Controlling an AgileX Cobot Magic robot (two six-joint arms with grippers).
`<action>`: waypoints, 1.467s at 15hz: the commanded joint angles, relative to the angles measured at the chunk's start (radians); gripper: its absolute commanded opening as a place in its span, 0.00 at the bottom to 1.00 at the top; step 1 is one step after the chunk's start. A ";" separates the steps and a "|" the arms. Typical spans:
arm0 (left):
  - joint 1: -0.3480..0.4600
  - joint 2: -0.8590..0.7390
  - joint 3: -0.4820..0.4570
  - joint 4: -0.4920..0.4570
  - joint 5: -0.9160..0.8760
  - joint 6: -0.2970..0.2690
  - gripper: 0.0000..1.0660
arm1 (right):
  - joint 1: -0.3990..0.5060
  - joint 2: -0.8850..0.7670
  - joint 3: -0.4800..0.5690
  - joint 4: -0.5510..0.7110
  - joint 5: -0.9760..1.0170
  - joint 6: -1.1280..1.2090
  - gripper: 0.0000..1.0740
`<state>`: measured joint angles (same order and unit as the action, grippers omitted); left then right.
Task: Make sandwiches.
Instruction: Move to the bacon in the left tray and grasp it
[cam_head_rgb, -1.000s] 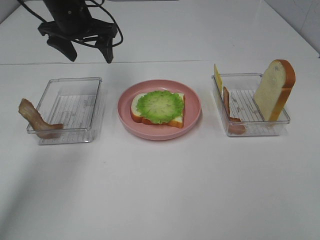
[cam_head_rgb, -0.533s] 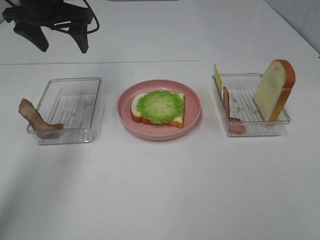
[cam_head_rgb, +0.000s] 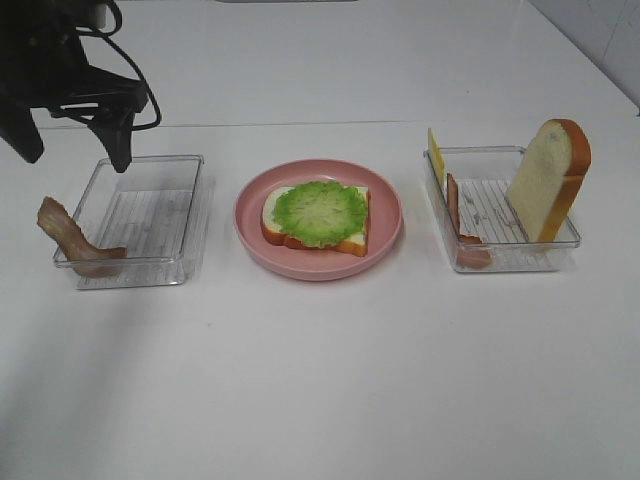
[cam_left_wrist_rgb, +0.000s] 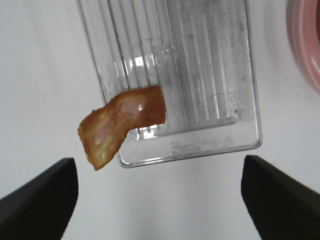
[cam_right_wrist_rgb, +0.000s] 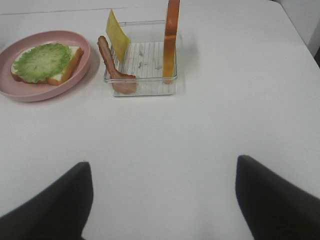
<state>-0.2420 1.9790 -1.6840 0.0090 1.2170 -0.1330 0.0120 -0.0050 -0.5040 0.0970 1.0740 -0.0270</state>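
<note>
A bread slice topped with ruffled green lettuce (cam_head_rgb: 320, 212) lies on the pink plate (cam_head_rgb: 385, 230) at the centre; it also shows in the right wrist view (cam_right_wrist_rgb: 42, 61). A brown bacon strip (cam_head_rgb: 70, 238) hangs over the left edge of the left clear tray (cam_head_rgb: 150, 200), seen from above in the left wrist view (cam_left_wrist_rgb: 125, 122). My left gripper (cam_head_rgb: 75, 150) is open and empty, above the tray's far left corner. The right tray (cam_head_rgb: 500, 210) holds an upright bread slice (cam_head_rgb: 548, 178), a yellow cheese square (cam_head_rgb: 435, 152) and a bacon strip (cam_head_rgb: 458, 215). My right gripper (cam_right_wrist_rgb: 162, 200) is open, out of the high view.
The white table (cam_head_rgb: 320, 380) stretches in front of the trays. A wall or raised edge runs along the back (cam_head_rgb: 350, 60). Black cables (cam_head_rgb: 130, 90) hang from the left arm.
My left arm has moved left and toward the front, from above the back of the table to over the left tray's far corner. Nothing else has moved.
</note>
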 joint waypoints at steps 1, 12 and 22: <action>0.006 -0.030 0.062 0.018 0.071 -0.012 0.78 | -0.006 -0.016 0.003 -0.002 -0.014 -0.003 0.70; 0.148 -0.015 0.231 -0.071 -0.136 -0.044 0.74 | -0.006 -0.016 0.003 -0.002 -0.014 -0.003 0.70; 0.148 0.070 0.231 -0.070 -0.234 -0.044 0.52 | -0.006 -0.016 0.003 -0.002 -0.014 -0.003 0.70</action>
<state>-0.0940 2.0450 -1.4600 -0.0600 0.9970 -0.1740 0.0120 -0.0050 -0.5040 0.0970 1.0740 -0.0270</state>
